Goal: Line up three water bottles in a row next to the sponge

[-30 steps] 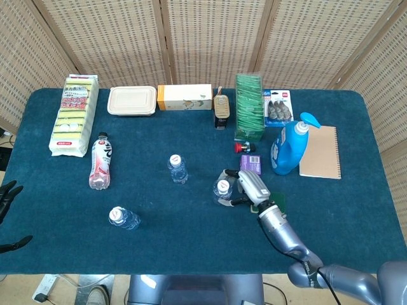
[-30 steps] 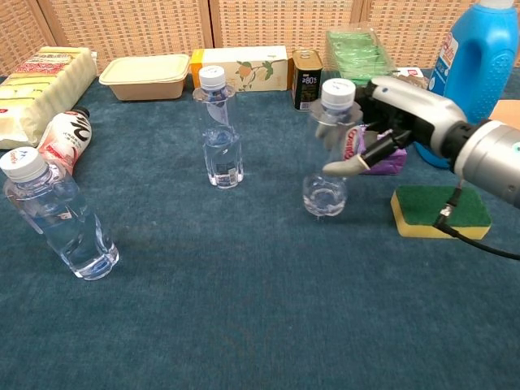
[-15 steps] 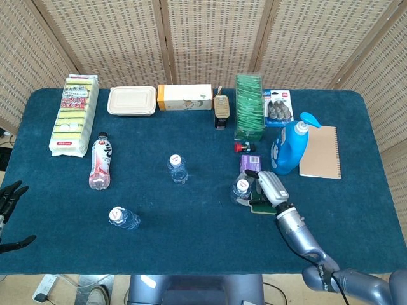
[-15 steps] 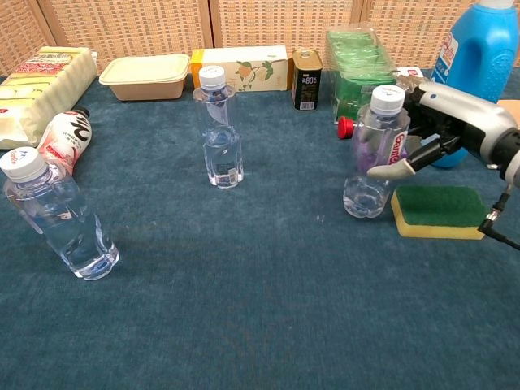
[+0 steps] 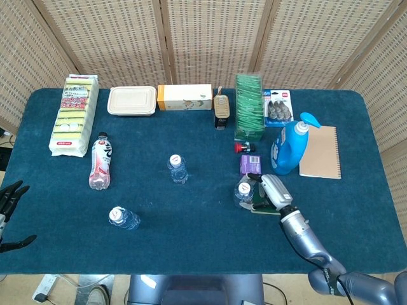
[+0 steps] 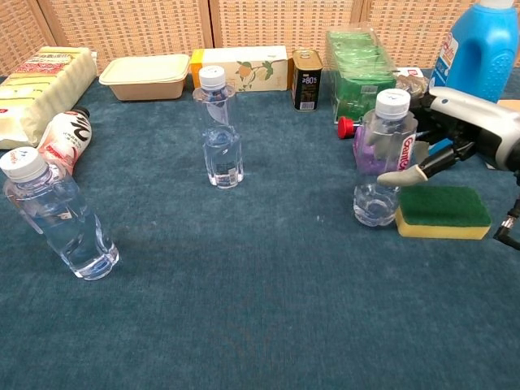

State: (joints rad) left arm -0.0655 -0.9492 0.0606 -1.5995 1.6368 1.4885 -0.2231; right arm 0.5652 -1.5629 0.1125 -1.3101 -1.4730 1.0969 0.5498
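Observation:
My right hand grips a clear water bottle with a white cap; the thumb lies across its front. The bottle stands upright with its base on the cloth, right against the left side of the green and yellow sponge. A second water bottle stands upright mid-table. A third bottle stands upright at the near left. My left hand hangs off the table's left edge, fingers apart and holding nothing.
A pink-labelled drink bottle lies at the left, near a sponge multipack. Along the back stand a food container, a box, a can and green packets. A blue detergent bottle and notebook sit right.
My right hand carried the water bottle to the right, from mid-table over to the sponge, and lowered it onto the cloth beside it. The other bottles stayed put.

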